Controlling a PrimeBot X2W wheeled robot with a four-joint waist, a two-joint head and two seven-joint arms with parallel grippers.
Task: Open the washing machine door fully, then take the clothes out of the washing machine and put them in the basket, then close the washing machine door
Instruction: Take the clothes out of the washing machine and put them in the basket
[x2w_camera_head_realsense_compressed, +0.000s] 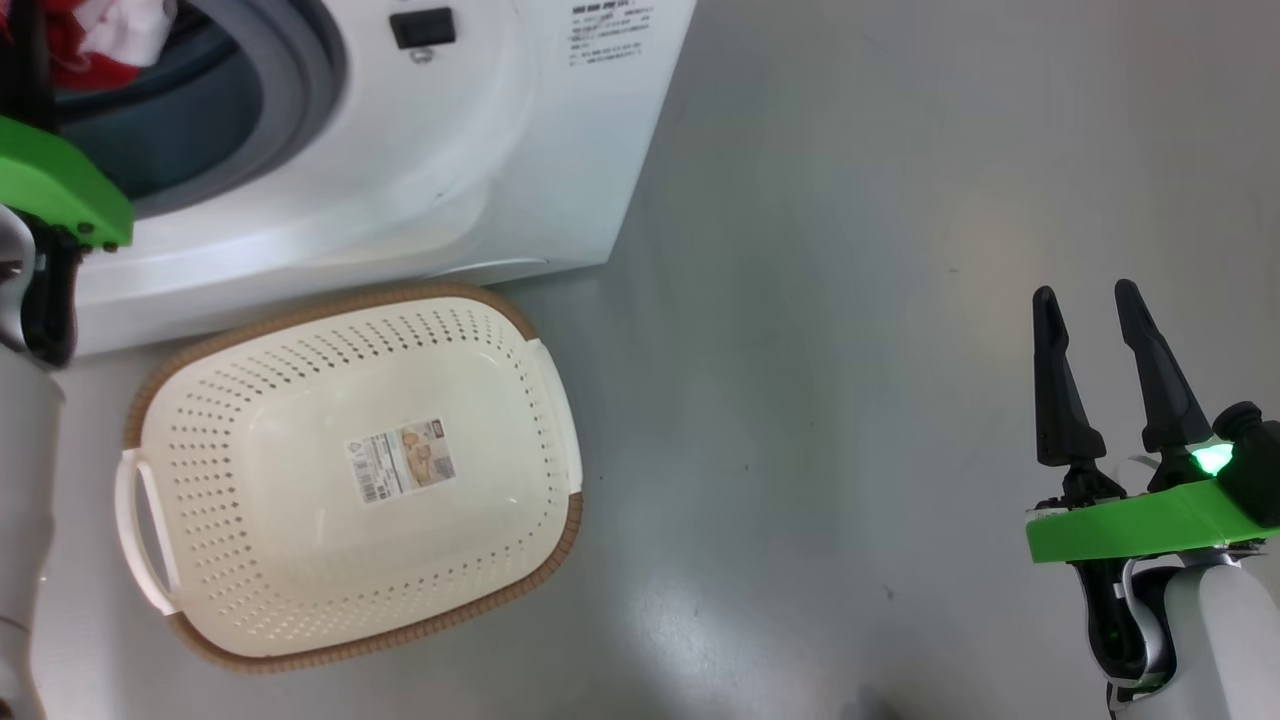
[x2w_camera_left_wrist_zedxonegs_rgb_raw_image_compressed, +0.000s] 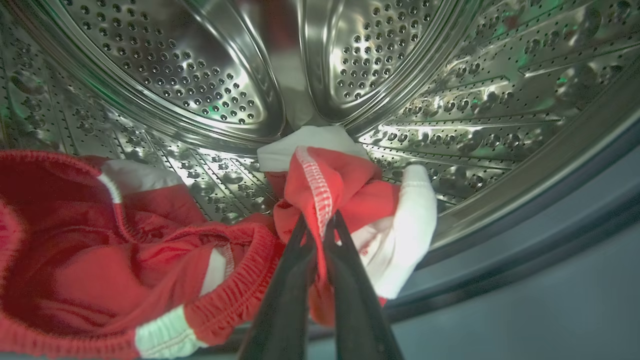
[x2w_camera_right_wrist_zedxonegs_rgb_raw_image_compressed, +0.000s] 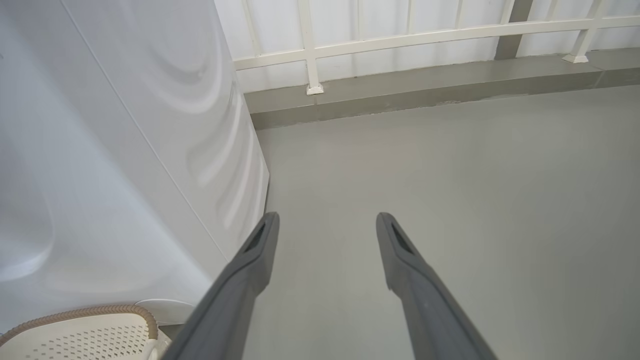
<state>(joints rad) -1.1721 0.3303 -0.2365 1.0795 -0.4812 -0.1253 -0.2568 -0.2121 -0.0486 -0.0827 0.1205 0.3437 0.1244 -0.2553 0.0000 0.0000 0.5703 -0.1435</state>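
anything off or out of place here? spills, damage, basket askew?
Nothing stands out. The left gripper is shut on a fold of the clothes inside the drum. The basket sits upright and empty on the floor in front of the washing machine, and the right gripper hangs open. No spill or damage visible.

Grey floor (x2w_camera_head_realsense_compressed: 850, 400), railed white wall (x2w_camera_right_wrist_zedxonegs_rgb_raw_image_compressed: 450, 12).
Floor smooth, soft glare at lower centre; cream railing (x2w_camera_right_wrist_zedxonegs_rgb_raw_image_compressed: 410, 37) and grey kerb (x2w_camera_right_wrist_zedxonegs_rgb_raw_image_compressed: 425, 90) span the frame's top.

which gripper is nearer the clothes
Left. The left gripper is in the drum, shut on the clothes; the right gripper hangs open over the floor, right of the basket.
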